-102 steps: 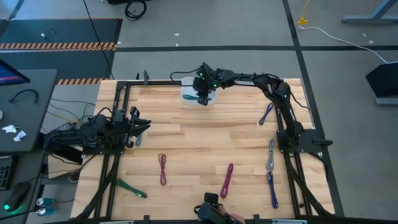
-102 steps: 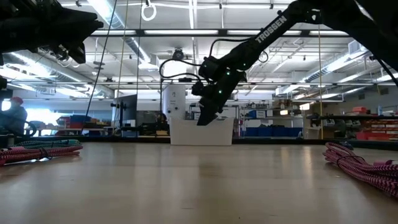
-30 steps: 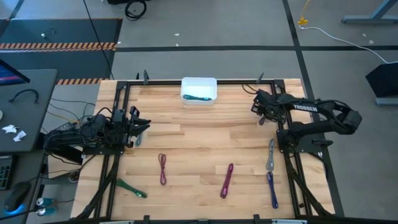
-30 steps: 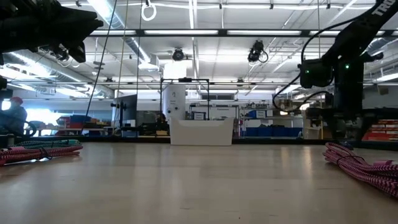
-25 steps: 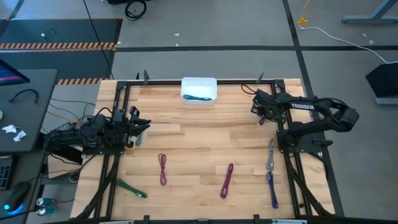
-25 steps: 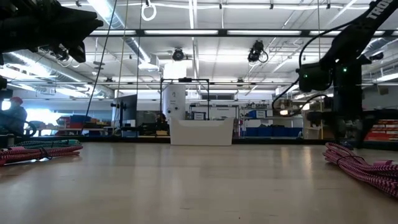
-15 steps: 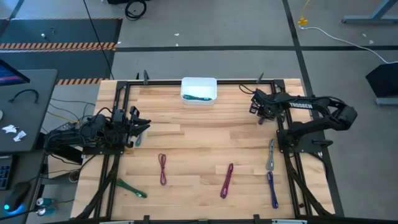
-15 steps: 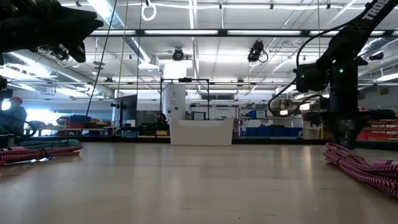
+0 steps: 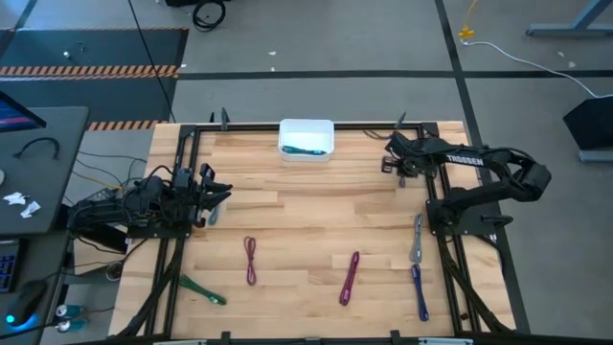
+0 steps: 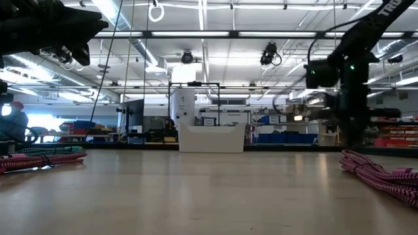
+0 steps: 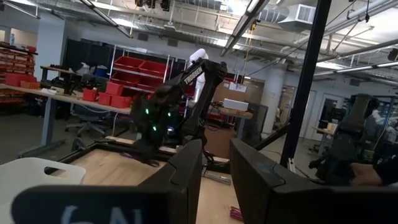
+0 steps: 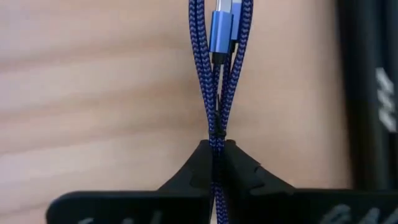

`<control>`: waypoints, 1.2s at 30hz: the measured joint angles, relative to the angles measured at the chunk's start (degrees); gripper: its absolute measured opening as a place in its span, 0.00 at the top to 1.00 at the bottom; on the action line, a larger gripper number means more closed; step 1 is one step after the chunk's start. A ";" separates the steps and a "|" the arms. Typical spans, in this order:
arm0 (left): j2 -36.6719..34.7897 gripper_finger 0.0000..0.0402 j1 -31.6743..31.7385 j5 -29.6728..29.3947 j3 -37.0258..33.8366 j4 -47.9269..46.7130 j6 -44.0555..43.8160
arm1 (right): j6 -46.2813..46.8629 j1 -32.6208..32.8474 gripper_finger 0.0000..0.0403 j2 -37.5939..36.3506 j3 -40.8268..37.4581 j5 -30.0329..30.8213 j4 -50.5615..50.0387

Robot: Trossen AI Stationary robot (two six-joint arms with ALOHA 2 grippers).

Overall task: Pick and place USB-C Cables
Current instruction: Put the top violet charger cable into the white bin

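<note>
My right gripper (image 9: 395, 165) is near the table's far right corner, shut on a blue-purple braided USB-C cable (image 12: 216, 74). The arm hides most of that cable in the high view. My left gripper (image 9: 215, 196) waits open at the table's left edge, touching nothing. Lying flat on the wood are a maroon cable (image 9: 250, 259), a magenta one (image 9: 350, 277), a green one (image 9: 201, 290), a grey one (image 9: 418, 238) and a blue one (image 9: 420, 291). A teal cable (image 9: 306, 150) lies inside the white bin (image 9: 306, 128) at the far edge. My right gripper pinches the folded bundle between its two fingers where the strands gather together (image 12: 215, 138). The strands run along the fingers and reach back between them. The rest stretches out beyond the fingertips, ending in the blue connectors (image 12: 221, 31). Whether that end touches the wood, I cannot tell.
A black frame rail (image 9: 239, 126) runs round the table's edges. The white bin (image 10: 211, 138) stands at the far edge's middle. In the low view cable bundles lie at the near left (image 10: 39, 158) and near right (image 10: 382, 173). Bare wood (image 9: 316, 211) spreads across the table's middle.
My right gripper has moved away from the white bin toward the table's right side, and is at about the same height. The left arm and the cables lying on the table have kept still.
</note>
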 joint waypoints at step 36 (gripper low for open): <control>0.00 0.78 0.00 0.00 0.02 0.00 -3.52 | -55.08 8.02 0.96 30.81 40.85 -30.89 47.89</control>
